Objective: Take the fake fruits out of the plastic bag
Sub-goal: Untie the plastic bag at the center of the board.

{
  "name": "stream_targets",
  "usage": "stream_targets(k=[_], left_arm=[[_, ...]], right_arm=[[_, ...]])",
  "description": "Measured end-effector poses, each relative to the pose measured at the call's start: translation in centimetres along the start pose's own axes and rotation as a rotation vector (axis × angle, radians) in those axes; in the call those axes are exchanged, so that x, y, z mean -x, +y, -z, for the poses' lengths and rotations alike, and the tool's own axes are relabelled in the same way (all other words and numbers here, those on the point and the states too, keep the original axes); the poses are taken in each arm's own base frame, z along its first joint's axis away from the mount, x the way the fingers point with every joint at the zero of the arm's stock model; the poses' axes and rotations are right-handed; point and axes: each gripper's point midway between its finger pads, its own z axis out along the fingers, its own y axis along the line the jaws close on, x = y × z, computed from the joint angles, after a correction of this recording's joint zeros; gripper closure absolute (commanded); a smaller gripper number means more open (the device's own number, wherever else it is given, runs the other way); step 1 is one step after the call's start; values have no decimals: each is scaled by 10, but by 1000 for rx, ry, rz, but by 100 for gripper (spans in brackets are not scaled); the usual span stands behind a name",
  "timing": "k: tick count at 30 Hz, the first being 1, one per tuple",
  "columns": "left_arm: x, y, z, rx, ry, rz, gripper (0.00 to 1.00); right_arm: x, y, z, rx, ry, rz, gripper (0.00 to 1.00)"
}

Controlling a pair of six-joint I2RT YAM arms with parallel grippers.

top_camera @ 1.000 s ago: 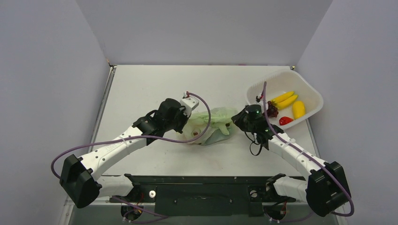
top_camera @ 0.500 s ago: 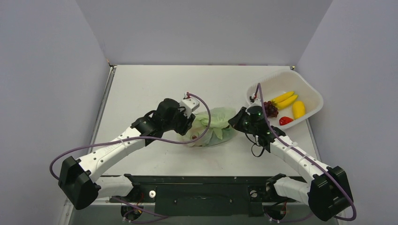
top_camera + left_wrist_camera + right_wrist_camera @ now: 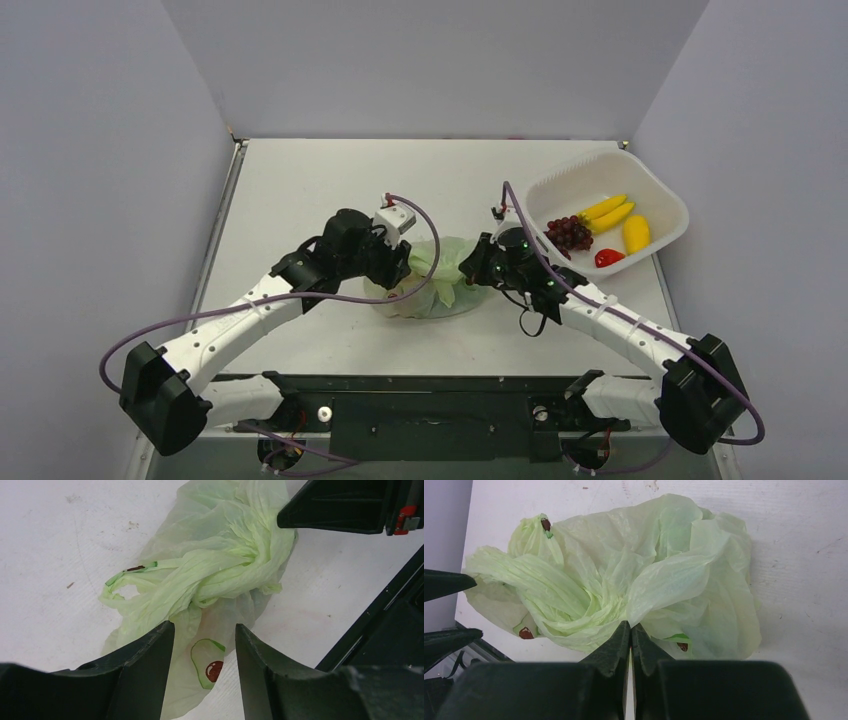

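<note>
The plastic bag (image 3: 215, 565) is pale translucent green, printed with what look like avocado halves, brown-pitted.

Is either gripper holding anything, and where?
The right gripper appears to pinch a fold at the edge of the plastic bag; the left gripper, open, holds nothing.

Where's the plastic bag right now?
In the top view, the plastic bag lies crumpled mid-table, between the left gripper and the right gripper, left of the white basket.
</note>
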Motion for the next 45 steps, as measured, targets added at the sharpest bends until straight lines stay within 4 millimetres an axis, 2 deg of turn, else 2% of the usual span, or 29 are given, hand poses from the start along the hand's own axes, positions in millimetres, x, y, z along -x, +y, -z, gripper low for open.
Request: stream_targets(k=[8, 14, 23, 25, 28, 31, 35, 36, 39, 41, 42, 44, 45], left_arm=[[-14, 5, -20, 7, 73, 63, 51], [-13, 9, -21, 31, 74, 79, 51], [17, 11, 1, 52, -50, 68, 42], [21, 11, 3, 52, -65, 66, 36], [24, 11, 2, 52, -88, 67, 35], [20, 12, -7, 52, -69, 69, 36], [-7, 14, -32, 53, 36, 77, 38], [-15, 13, -37, 53, 68, 78, 39], [-32, 11, -46, 48, 137, 77, 52], [-36, 9, -49, 43, 163, 69, 66], [-36, 9, -48, 43, 166, 70, 81], [-34, 8, -47, 41, 165, 60, 99], [-33, 8, -47, 39, 163, 54, 100]], right_arm=[[-13, 10, -2, 24, 34, 50, 100], [-24, 16, -4, 39, 60, 79, 100], [-33, 24, -3, 63, 79, 119, 100], [-35, 27, -3, 70, 84, 126, 100], [-38, 30, -2, 77, 89, 133, 100], [-41, 33, -2, 85, 94, 139, 100], [-43, 35, -1, 90, 98, 143, 100], [-43, 35, -1, 91, 99, 144, 100], [-44, 36, -1, 92, 100, 146, 100], [-44, 36, -1, 92, 100, 146, 100], [-44, 36, -1, 91, 100, 146, 100], [-43, 35, -1, 88, 98, 146, 100], [-43, 35, -1, 86, 96, 146, 100]])
